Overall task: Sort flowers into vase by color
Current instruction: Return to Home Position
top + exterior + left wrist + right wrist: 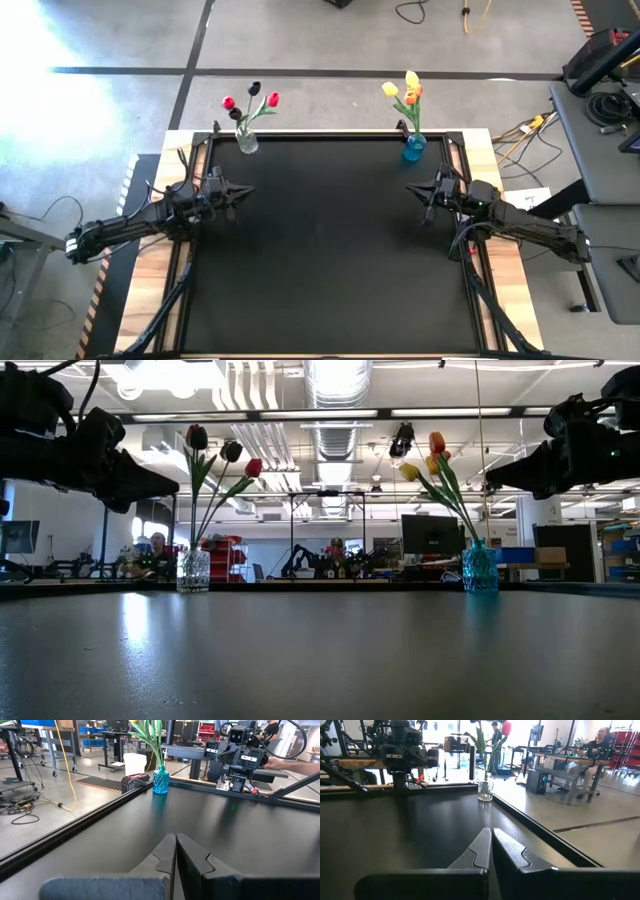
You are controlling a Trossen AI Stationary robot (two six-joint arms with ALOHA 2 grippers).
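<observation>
Both pairs of jaws were pressed together and held nothing. The left gripper (238, 190) hung over the mat's (330, 260) left edge and the right gripper (412, 189) over its right edge, each arm folded low and pointing inward. The mat was matte black, framed in pale wood. At the far left corner a clear patterned glass vase (247, 141) held red and near-black tulips (272, 100). At the far right corner a faceted blue vase (414, 148) held yellow and orange tulips (411, 80) on thin green stems.
</observation>
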